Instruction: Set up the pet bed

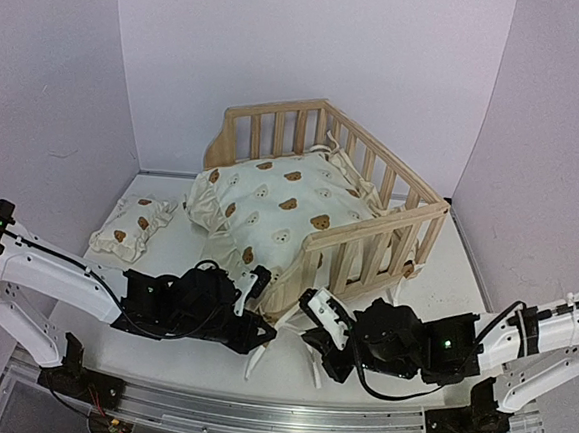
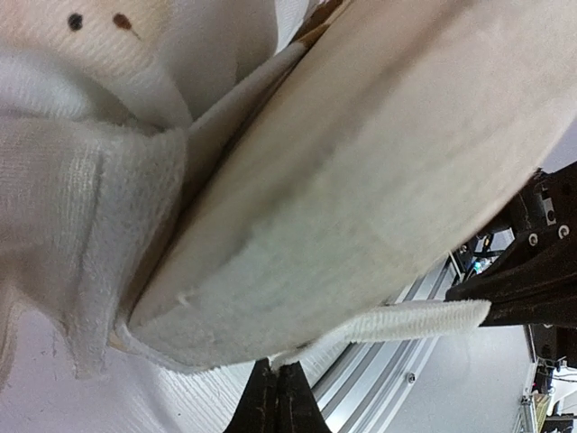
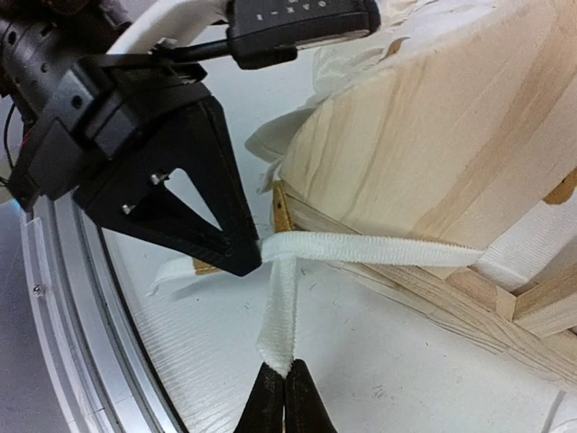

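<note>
Top view: one pine frame (image 1: 376, 198) at mid-frame, long axis running from upper centre down toward lower right. Railed on three sides, open side facing lower left. One bear-print cushion (image 1: 280, 206) inside, spilling over the open edge toward lower left. One small pillow (image 1: 133, 226) flat on the table (image 1: 503, 314) at left, apart from the frame. Two arms meeting at the frame's near corner, bottom centre, with left gripper (image 1: 263, 333) and right gripper (image 1: 312, 341) close together. Jaws too small and dark to read here. Two loose tie ends (image 1: 253, 359) dangling just below.

Left wrist view: mostly a blurred pale slab of the frame (image 2: 379, 171), slanting from lower left to upper right, with cushion ruffle (image 2: 63, 180) bunched at left. Left gripper (image 2: 276, 388) cut off by the bottom edge, fingers pressed together on the end of a white tie (image 2: 415, 320) leading right.

Right wrist view: frame corner (image 3: 433, 135) at upper right. Right gripper (image 3: 284, 383) cropped at the bottom edge, pinching a tie (image 3: 281, 316) that rises to cross a second, level strip. Left gripper (image 3: 245, 260) closed at that crossing — exact grip half hidden.
</note>
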